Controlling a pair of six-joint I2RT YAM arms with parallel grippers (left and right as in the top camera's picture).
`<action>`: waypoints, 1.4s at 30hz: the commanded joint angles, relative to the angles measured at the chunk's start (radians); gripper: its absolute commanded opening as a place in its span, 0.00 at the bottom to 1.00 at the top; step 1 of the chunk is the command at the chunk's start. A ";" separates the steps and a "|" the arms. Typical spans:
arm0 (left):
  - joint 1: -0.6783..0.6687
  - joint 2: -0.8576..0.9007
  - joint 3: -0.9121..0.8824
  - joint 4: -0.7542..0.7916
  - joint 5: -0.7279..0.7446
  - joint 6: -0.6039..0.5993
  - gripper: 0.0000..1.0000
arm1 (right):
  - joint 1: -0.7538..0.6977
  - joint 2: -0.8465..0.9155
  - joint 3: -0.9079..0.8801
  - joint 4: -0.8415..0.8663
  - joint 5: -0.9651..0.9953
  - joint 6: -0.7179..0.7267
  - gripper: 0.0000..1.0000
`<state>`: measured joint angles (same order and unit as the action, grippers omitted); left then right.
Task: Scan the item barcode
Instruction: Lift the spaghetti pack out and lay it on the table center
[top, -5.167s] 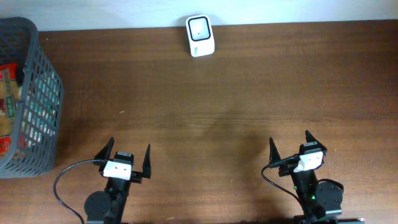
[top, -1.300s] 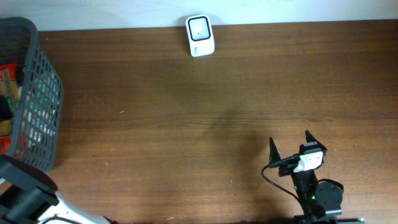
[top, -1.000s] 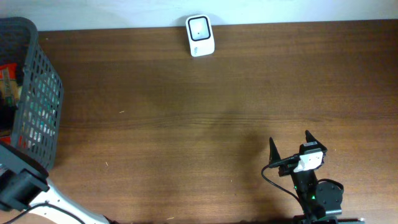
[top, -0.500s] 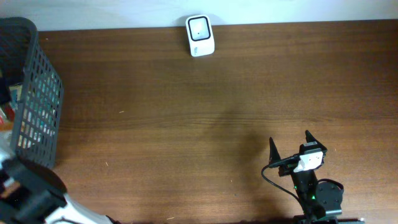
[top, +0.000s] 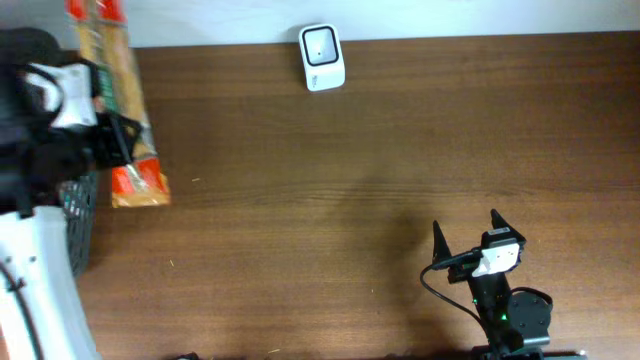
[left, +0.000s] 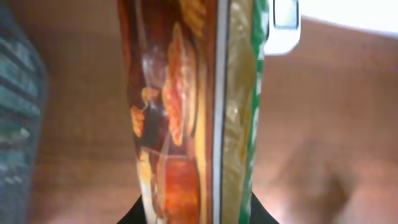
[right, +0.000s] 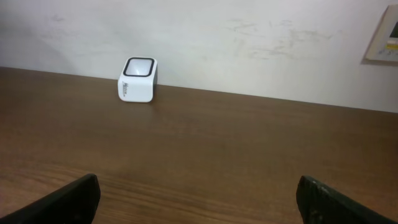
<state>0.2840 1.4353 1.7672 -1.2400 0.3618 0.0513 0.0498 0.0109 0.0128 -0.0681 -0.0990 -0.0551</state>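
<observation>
The left tool (top: 108, 122) grips a long orange-and-green food packet (top: 140, 175), holding it above the left end of the worktop (top: 350, 150), beside the grey basket (top: 78, 200). The white barcode scanner (top: 322, 45) sits at the far edge. The right tool (top: 466, 225) stands wide, holding nothing.

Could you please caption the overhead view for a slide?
Left claw holds a snack packet near the basket; right claw rests open; scanner at the far table edge.
</observation>
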 joint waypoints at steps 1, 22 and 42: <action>-0.120 -0.026 -0.122 0.052 -0.094 -0.015 0.00 | -0.005 -0.007 -0.007 -0.003 -0.002 0.008 0.99; -0.275 0.029 -0.837 0.544 -0.142 -0.219 0.00 | -0.005 -0.007 -0.007 -0.003 -0.002 0.008 0.99; -0.376 0.124 -0.837 0.590 -0.142 -0.261 0.00 | -0.005 -0.007 -0.007 -0.003 -0.002 0.008 0.99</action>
<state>-0.0887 1.5379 0.9161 -0.6643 0.2047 -0.1898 0.0498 0.0101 0.0128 -0.0681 -0.0990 -0.0551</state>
